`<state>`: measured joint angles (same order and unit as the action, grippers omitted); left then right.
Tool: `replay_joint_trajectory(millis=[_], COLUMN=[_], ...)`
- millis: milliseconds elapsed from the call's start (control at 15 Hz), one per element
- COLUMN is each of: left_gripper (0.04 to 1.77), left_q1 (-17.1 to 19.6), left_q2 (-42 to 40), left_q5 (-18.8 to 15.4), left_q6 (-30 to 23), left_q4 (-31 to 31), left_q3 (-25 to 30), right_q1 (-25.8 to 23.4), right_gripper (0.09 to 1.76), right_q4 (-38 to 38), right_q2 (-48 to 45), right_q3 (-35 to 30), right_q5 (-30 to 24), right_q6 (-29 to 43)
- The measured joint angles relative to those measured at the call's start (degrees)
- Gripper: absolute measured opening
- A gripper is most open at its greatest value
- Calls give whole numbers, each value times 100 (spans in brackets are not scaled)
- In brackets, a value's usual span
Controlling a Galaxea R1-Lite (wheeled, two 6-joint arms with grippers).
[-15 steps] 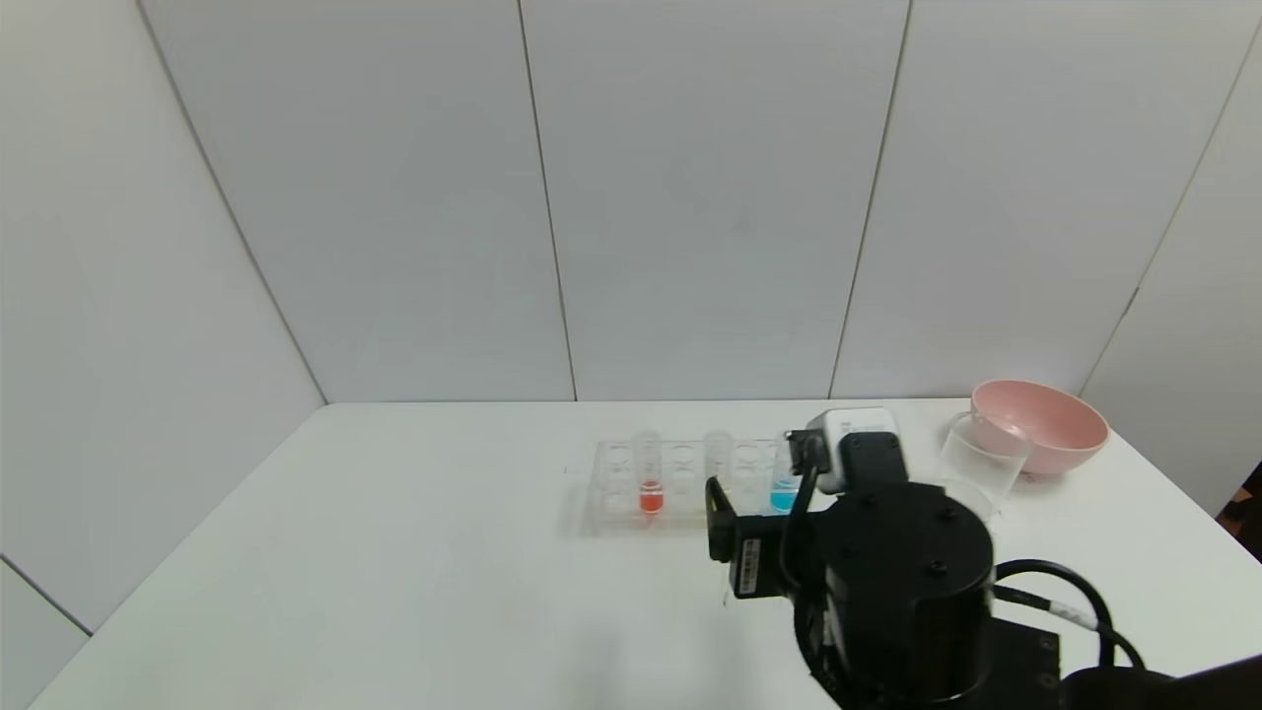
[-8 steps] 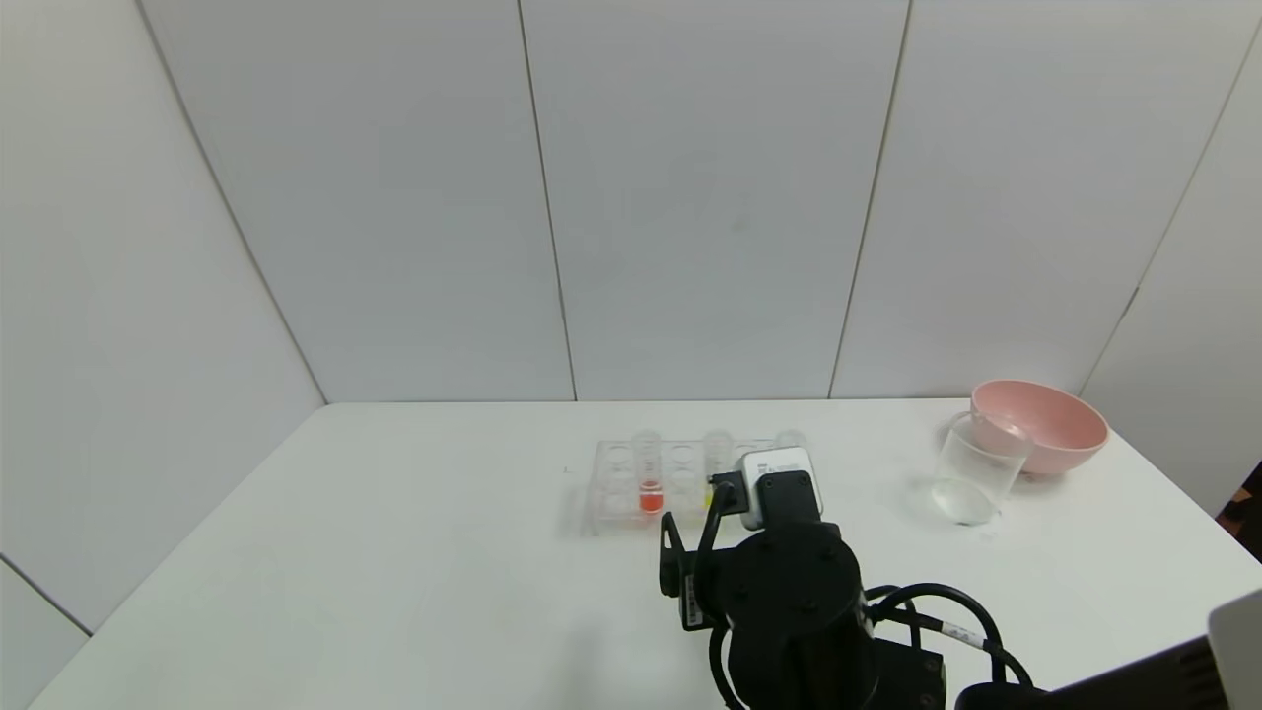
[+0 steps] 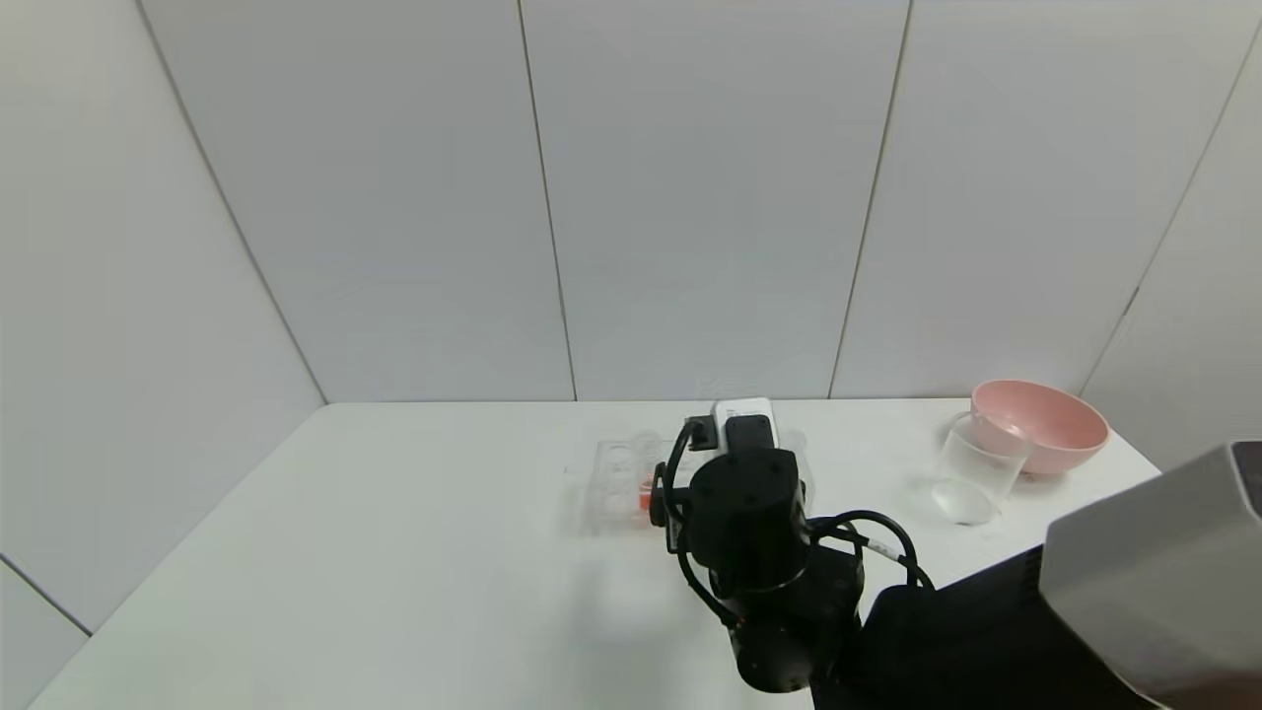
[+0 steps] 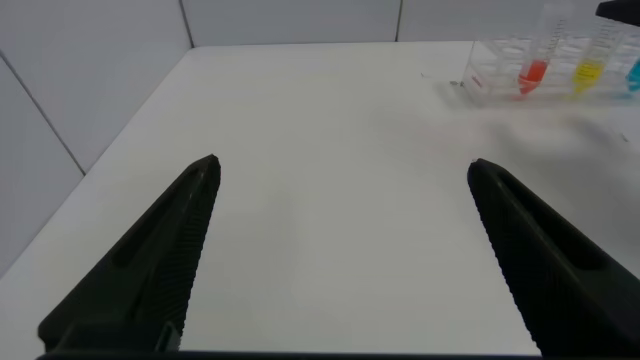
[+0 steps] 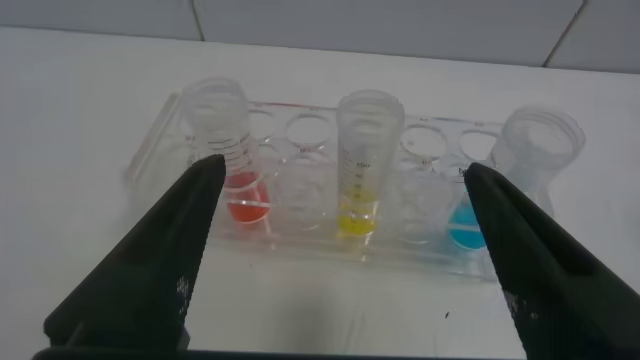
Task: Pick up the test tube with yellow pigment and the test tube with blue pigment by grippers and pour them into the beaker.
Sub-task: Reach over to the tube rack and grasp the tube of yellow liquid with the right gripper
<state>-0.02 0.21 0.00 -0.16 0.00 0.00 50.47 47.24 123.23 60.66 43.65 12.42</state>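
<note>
In the right wrist view the clear rack holds the test tube with yellow pigment in the middle and the test tube with blue pigment at one end. My right gripper is open, close in front of the rack, with the yellow tube centred between its fingers and not touched. In the head view the right wrist hides both tubes. The empty beaker stands at the right. My left gripper is open and empty over bare table, far from the rack.
A tube with red-orange liquid stands at the rack's other end and also shows in the head view. A pink bowl sits just behind the beaker. White wall panels close the table's far edge.
My right arm has swung left from near the beaker and reached forward to the rack. It now covers the yellow and blue tubes in the head view. The tubes and beaker have not moved.
</note>
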Motion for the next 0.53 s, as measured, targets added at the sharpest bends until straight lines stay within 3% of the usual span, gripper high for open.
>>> replay_joint_trajectory(millis=[533], left_gripper=[176], left_q1=[0], left_q2=[0], left_q5=[0], left_q6=[0], left_q4=[0], left_q3=[0], right_q1=[-364], right_gripper=[171], right_q4=[-88], right_q2=[752], right_q3=[962], right_q5=[-22], right_q6=[-282])
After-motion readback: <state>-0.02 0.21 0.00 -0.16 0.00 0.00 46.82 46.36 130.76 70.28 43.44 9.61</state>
